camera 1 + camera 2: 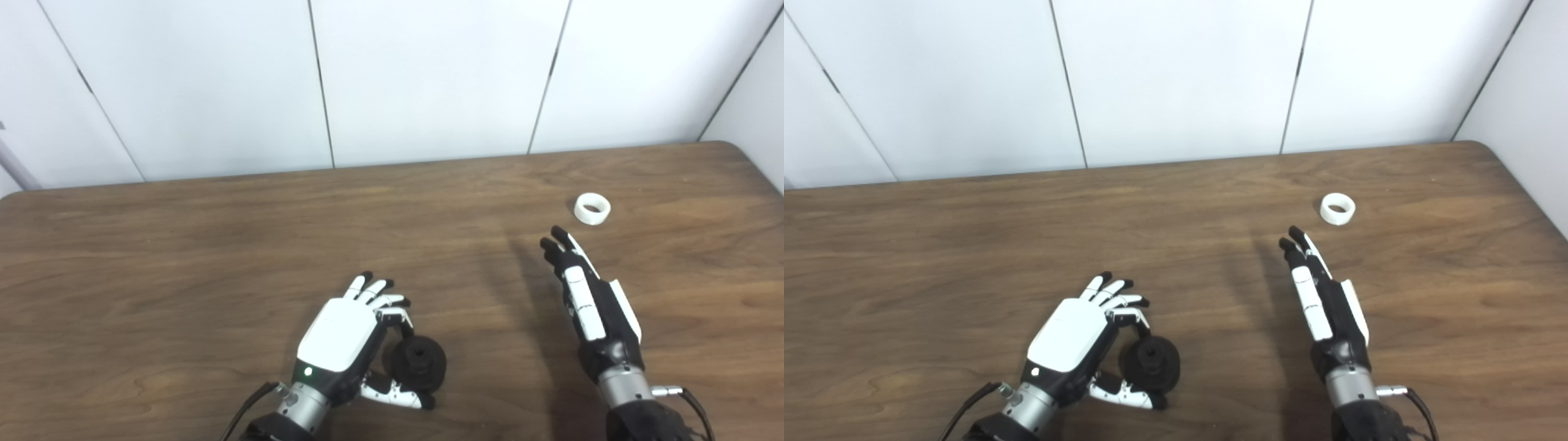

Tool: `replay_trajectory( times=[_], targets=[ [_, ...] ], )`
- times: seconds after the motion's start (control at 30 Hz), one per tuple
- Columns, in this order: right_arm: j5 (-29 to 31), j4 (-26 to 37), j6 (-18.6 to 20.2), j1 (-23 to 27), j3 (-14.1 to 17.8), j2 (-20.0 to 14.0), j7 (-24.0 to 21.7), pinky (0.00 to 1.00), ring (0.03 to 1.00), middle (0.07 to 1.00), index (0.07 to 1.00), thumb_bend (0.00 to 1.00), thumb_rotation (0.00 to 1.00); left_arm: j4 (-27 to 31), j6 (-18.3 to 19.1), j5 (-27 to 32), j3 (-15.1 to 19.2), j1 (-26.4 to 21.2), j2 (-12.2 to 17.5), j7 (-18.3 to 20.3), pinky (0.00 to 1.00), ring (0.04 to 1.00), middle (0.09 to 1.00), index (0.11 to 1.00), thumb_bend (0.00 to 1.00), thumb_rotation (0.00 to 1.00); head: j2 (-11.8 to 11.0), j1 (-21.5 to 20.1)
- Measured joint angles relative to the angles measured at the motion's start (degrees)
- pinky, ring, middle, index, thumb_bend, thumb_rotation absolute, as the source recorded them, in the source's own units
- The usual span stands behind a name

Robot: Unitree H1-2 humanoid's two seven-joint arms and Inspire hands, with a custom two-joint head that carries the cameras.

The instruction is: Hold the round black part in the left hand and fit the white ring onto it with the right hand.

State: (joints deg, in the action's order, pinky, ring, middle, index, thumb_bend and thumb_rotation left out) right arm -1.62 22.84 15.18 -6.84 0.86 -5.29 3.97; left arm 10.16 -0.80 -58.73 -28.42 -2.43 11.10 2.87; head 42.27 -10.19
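Observation:
The round black part (pixel 419 362) lies on the wooden table near the front edge, its central hole facing up. My left hand (pixel 343 337) sits just left of it, fingers spread; one finger curls over the part's far side and the thumb (pixel 398 397) reaches along its near side. Its index finger and thumb are closed on the part. The white ring (pixel 592 208) rests on the table at the far right. My right hand (pixel 591 306) is open and turned edge-on, its straight fingers pointing toward the ring and stopping a short way before it.
The brown wooden table (pixel 184 257) ends at a white panelled wall behind and a rounded corner at the far right (pixel 735 147). Cables trail from both wrists at the bottom edge.

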Motion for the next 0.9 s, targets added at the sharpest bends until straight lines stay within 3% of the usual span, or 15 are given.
replay_trajectory(
  times=[0.2,0.37,0.47,0.63,0.67,0.9],
  targets=[
    [-5.24,1.21,1.22,3.06,1.10,-0.33,0.43,0.80,0.858,0.857,0.855,0.57,0.71,0.01,-0.18,0.06,0.17,-0.01,0.35,0.38,1.00,0.913,0.797,0.485,0.52,0.06,-0.96,-3.78],
    [-15.25,3.44,8.75,6.20,1.32,-2.13,1.01,0.85,0.862,0.869,0.847,0.67,0.66,0.01,-0.49,0.41,0.46,0.08,0.65,0.33,1.00,0.902,0.789,0.484,0.52,0.05,-1.32,-3.87],
    [-17.70,3.65,11.01,8.11,2.27,-3.87,0.80,0.85,0.857,0.858,0.830,0.70,0.54,-0.12,-0.65,0.41,0.46,0.13,0.68,-0.04,1.00,0.898,0.786,0.484,0.52,0.05,-1.67,-3.61],
    [-19.56,3.50,11.55,10.72,3.88,-6.87,0.03,0.89,0.904,0.877,0.774,0.71,0.32,-0.34,-0.88,0.37,0.43,0.16,0.68,-0.28,1.00,0.900,0.788,0.484,0.52,0.06,-1.76,-3.78],
    [-20.37,3.13,11.54,11.21,3.83,-7.64,-0.06,0.91,0.913,0.882,0.767,0.73,0.30,-0.34,-0.88,0.34,0.42,0.15,0.68,-0.27,1.00,0.899,0.788,0.485,0.52,0.06,-1.93,-5.52],
    [-27.18,-0.78,11.53,13.82,1.80,-13.13,-1.84,0.96,0.965,0.928,0.750,0.85,0.28,-0.33,-0.90,0.26,0.49,0.17,0.71,-0.12,1.00,0.898,0.788,0.484,0.52,0.05,-1.93,-5.54]
  ],
)
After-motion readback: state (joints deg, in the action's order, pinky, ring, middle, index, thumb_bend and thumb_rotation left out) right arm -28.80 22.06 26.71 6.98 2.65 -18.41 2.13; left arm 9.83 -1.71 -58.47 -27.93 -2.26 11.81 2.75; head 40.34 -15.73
